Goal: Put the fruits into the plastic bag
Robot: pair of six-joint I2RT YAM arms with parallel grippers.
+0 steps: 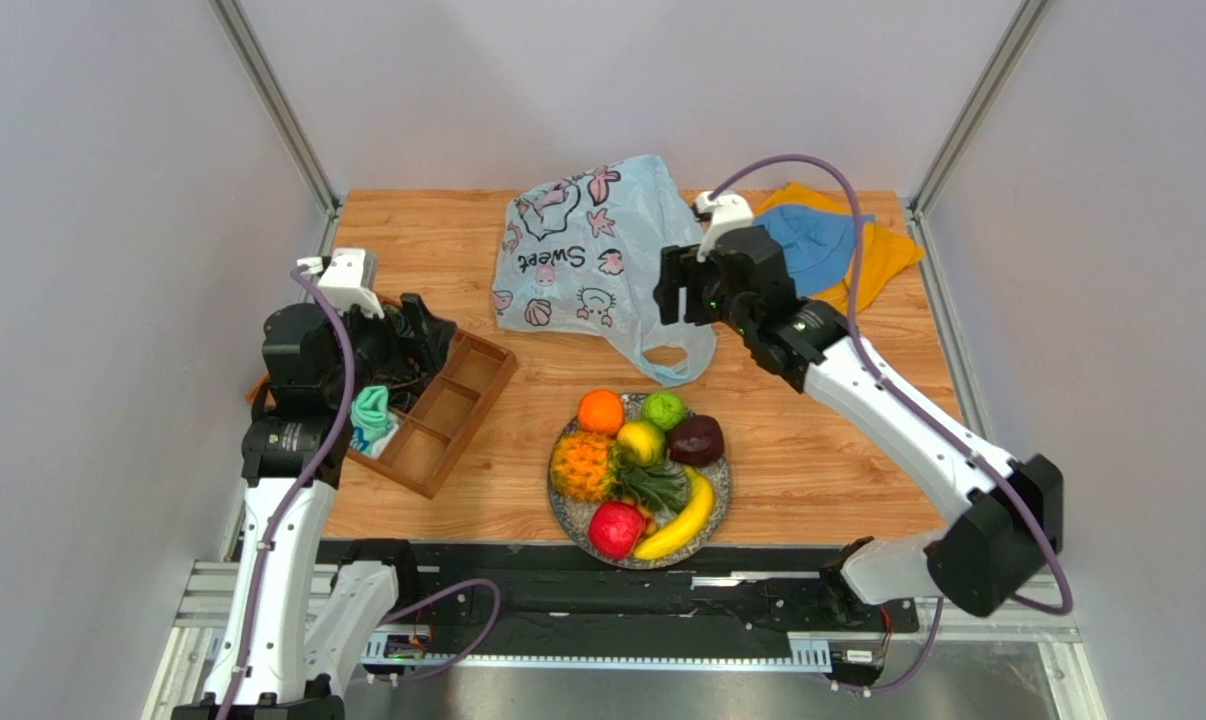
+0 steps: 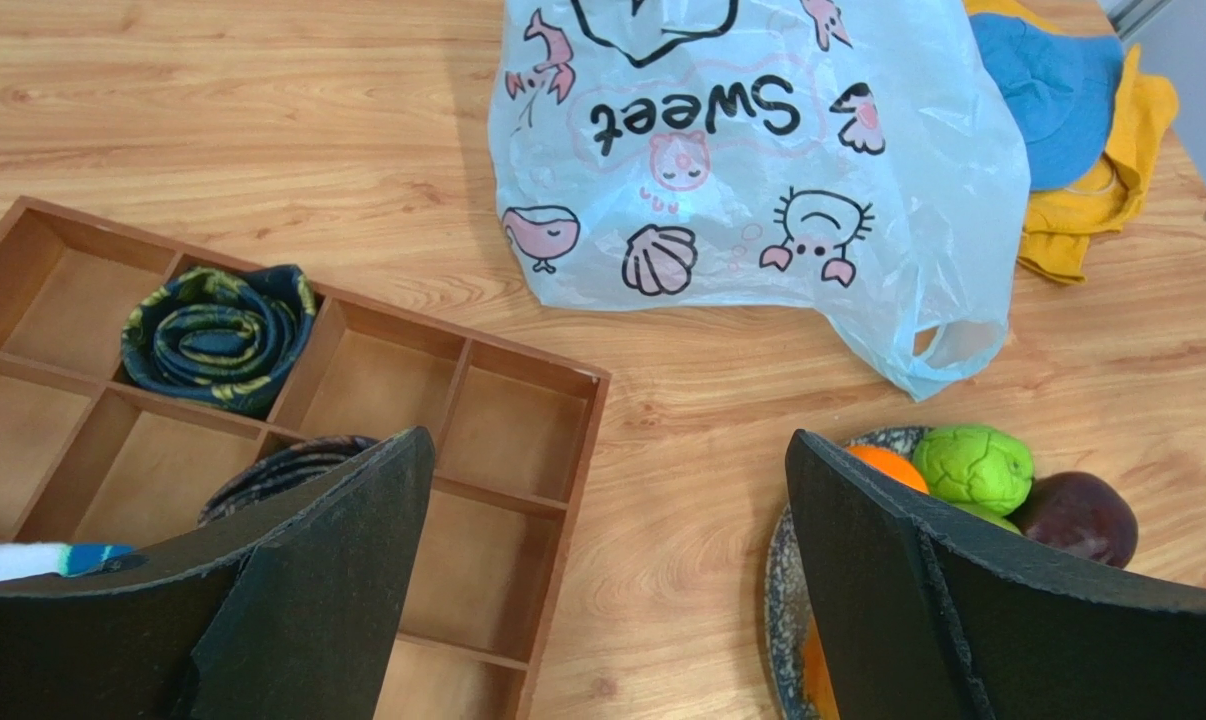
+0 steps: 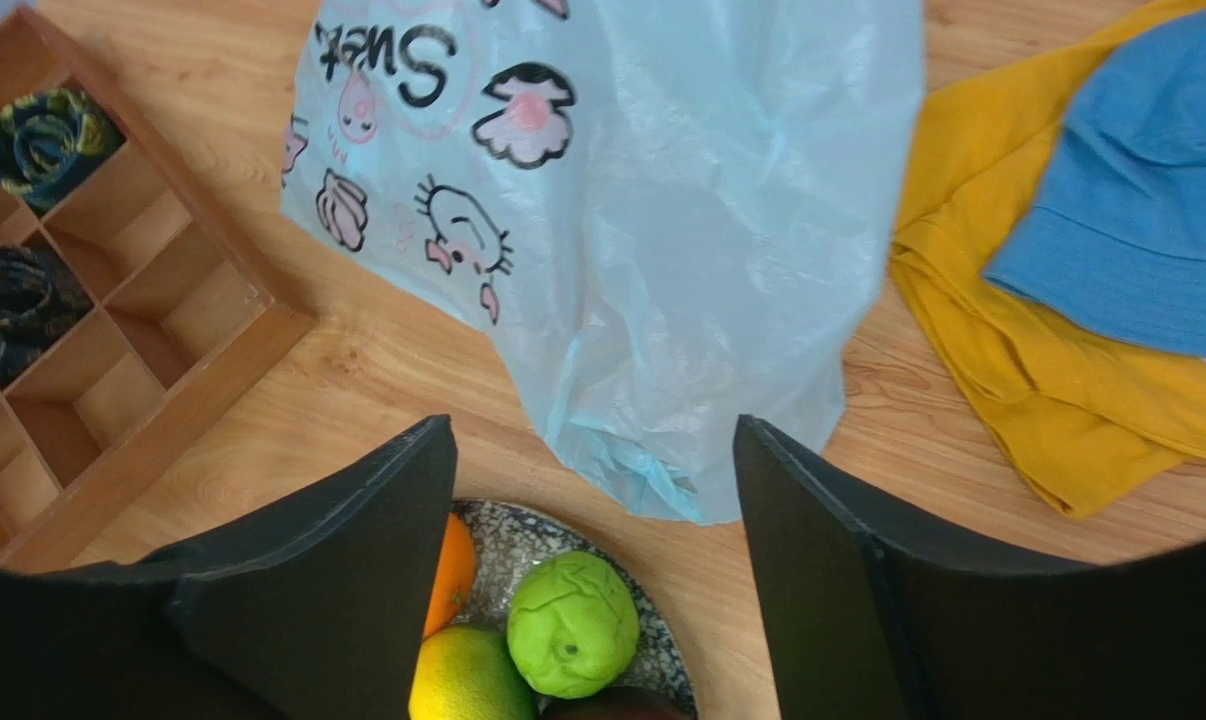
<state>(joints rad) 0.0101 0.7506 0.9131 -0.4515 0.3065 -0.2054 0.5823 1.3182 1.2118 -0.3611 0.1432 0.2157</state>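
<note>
The fruits sit piled on a speckled plate [image 1: 567,519] at the table's near middle: orange [image 1: 602,410], green apple [image 1: 663,408], yellow-green fruit [image 1: 641,443], maroon fruit [image 1: 696,440], pineapple [image 1: 584,468], red apple [image 1: 617,528] and banana [image 1: 684,519]. Behind them the light blue plastic bag [image 1: 587,255] lies flat, its handle loop towards the plate. My right gripper [image 1: 674,288] hovers open over that near end of the bag [image 3: 684,225], with the green apple [image 3: 572,623] below its empty jaws. Open and empty, my left gripper [image 1: 426,336] hangs over a wooden tray, far left of the plate.
The wooden compartment tray [image 1: 459,402] at the left holds rolled cloths [image 2: 216,333]. A blue hat [image 1: 809,248] lies on a yellow cloth [image 1: 887,258] at the back right, beside the bag. Grey walls close in the table on three sides.
</note>
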